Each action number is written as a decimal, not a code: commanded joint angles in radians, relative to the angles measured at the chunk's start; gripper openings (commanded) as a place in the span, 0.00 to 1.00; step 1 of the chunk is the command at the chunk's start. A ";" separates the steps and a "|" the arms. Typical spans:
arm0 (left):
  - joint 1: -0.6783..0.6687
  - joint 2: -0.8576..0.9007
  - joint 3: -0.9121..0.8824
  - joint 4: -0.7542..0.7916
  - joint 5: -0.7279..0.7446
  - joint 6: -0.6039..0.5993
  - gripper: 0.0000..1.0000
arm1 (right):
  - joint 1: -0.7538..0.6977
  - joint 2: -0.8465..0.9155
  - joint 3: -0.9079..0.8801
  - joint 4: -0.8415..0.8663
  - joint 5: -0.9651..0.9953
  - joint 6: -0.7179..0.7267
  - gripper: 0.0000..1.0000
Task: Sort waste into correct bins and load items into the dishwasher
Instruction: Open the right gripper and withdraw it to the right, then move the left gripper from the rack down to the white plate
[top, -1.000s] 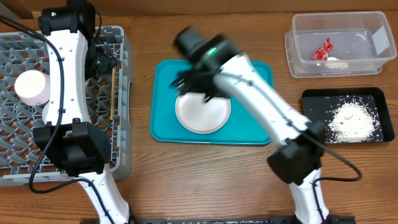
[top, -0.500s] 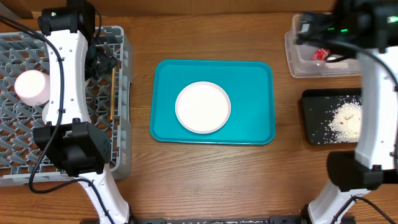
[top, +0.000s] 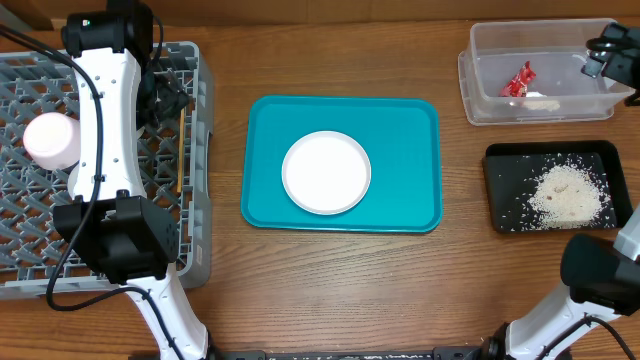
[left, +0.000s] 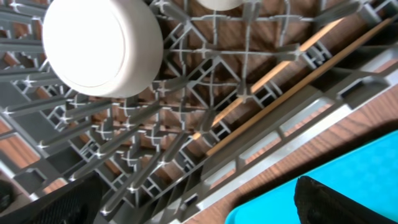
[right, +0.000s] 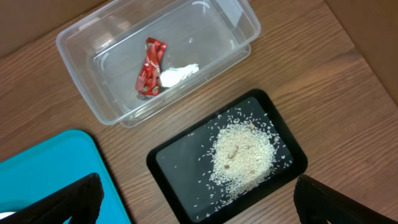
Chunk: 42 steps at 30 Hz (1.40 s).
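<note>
The white plate (top: 326, 172) lies on the teal tray (top: 400, 120). The red wrapper (top: 518, 80) with its white end (right: 177, 74) lies in the clear tub (top: 480, 100), also in the right wrist view (right: 149, 74). Rice crumbs (top: 570, 195) (right: 242, 155) are heaped in the black tray (top: 505, 160). A pink bowl (top: 50, 140) (left: 102, 46) sits upturned in the grey rack (top: 30, 250), with chopsticks (top: 180, 150) (left: 298, 81) along its right side. My left gripper (top: 165, 95) (left: 196, 208) is open and empty over the rack's right edge. My right gripper (top: 612, 55) (right: 199, 205) is open and empty, high above the tub and the black tray.
The edge of a second pale round item (left: 217, 3) shows at the top of the left wrist view. The teal tray's corner (left: 348, 186) lies just right of the rack. The left arm's links stretch over the rack's middle.
My right arm has swung from over the plate on the teal tray to the far right, above the tub. The plate stays on the tray. The left arm has not moved.
</note>
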 joint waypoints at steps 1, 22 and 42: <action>-0.009 -0.036 0.023 0.011 0.014 -0.023 1.00 | -0.012 -0.006 0.006 0.002 0.003 -0.013 1.00; -0.529 -0.006 -0.069 0.096 0.460 0.261 0.95 | -0.011 -0.006 0.006 0.002 0.003 -0.013 1.00; -0.866 -0.005 -0.540 0.668 0.186 0.068 0.68 | -0.012 -0.006 0.006 0.002 0.003 -0.013 1.00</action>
